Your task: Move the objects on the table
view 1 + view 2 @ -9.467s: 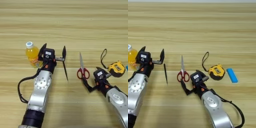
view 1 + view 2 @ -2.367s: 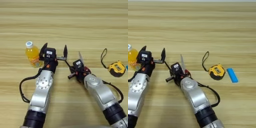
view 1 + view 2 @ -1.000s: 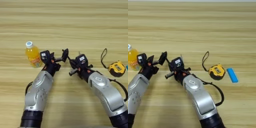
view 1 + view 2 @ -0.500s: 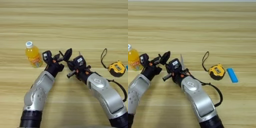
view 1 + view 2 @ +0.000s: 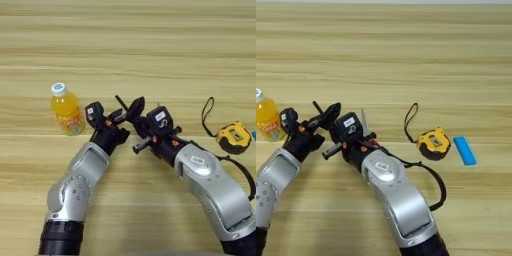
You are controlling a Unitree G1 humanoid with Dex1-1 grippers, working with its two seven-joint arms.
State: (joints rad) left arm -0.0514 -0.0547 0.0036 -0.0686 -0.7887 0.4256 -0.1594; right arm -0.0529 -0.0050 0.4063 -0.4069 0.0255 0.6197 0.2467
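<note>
The orange-juice bottle stands upright at the left on the wooden table. Just right of it my left gripper is open, reaching towards the middle. My right gripper lies directly beside it, over the handles of the scissors. Only the steel blade of the scissors shows, pointing away from me behind that gripper; the red handles are hidden. The two grippers almost touch. The yellow-black tape measure lies at the right, its black strap looped towards the far side.
A small blue flat piece lies just right of the tape measure. My right forearm crosses the near middle of the table, and my left forearm fills the near left.
My right arm swung from beside the tape measure to the left and up, with a black pen in its gripper. My left gripper turned rightwards, towards the right one. Bottle, scissors and tape measure lie where they were.
</note>
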